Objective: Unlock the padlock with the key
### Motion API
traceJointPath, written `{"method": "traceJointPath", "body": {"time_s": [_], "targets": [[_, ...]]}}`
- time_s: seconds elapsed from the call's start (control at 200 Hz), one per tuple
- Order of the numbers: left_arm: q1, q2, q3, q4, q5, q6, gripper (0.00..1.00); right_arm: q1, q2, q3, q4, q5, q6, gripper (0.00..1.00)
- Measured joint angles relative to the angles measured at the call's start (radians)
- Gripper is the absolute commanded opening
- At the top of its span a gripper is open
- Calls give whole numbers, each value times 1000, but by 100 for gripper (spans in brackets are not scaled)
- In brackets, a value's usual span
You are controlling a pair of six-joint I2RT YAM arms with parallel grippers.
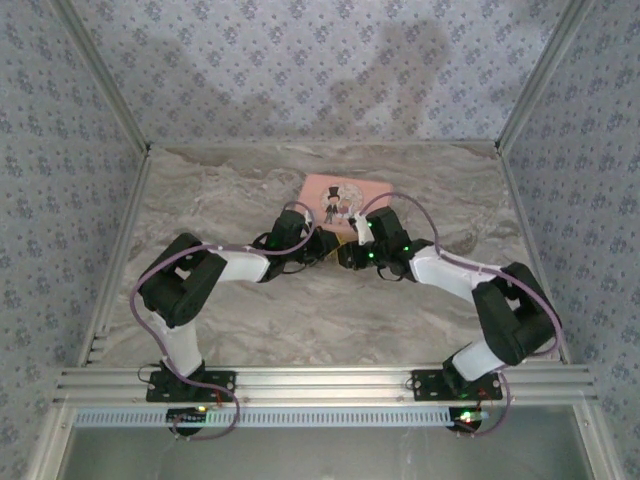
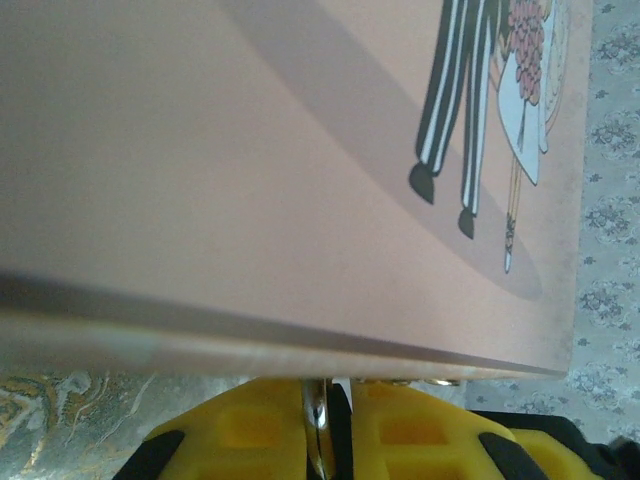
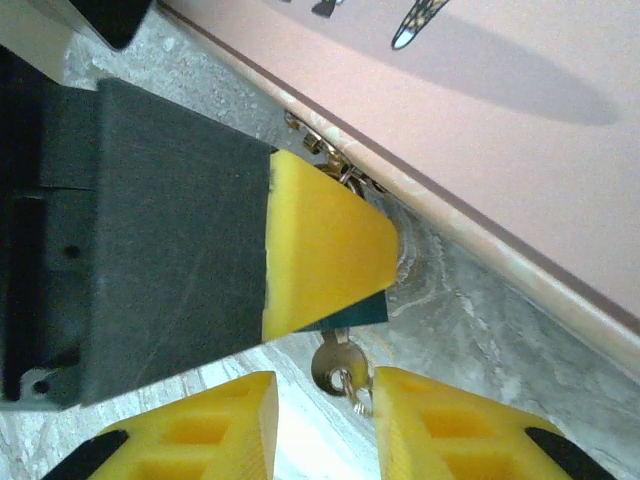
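We are looking at a flat rectangular pink tin (image 1: 315, 190) lying on the grey marbled table (image 1: 250, 320); its lid is sitting shut, so we cannot tell what it is holding. The lid (image 2: 200, 150) is showing a smooth matte pink face with a cartoon couple, a groom in striped trousers and a bride in white carrying a bouquet; we are finding no writing on it that can be read. Small gold metal fittings (image 3: 322, 152) are sticking out along the tin's near edge.

Both arms are meeting at that near edge. The left gripper (image 1: 322, 243) is sitting just in front of the tin; from its own wrist its waffled yellow pads are nearly touching, pinching a thin silvery strip (image 2: 318, 425). From the right wrist, one of the left gripper's fingers (image 3: 325, 250) is showing as a black block with a yellow wedge tip, and the teal edge of the padlock (image 3: 352, 314) is peeking out from under that tip, just beside the tin's edge (image 3: 520, 130); so we are reading this claw as clamped on the padlock.

The key (image 3: 333, 362), small, silvery and round-headed, is hanging right below the padlock. The right gripper (image 3: 325, 410) is holding its yellow fingers narrowly parted with the key in the gap between them; we cannot tell whether either is touching it.
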Motion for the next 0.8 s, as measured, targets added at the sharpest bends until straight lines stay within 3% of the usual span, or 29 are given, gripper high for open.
{"method": "traceJointPath", "body": {"time_s": [0.4, 0.799], "targets": [[0, 0, 0, 0, 3, 0, 3, 79, -13, 29, -78, 173, -56, 41], [6, 0, 0, 8, 12, -12, 3, 116, 87, 114, -128, 285, -106, 33]]}}
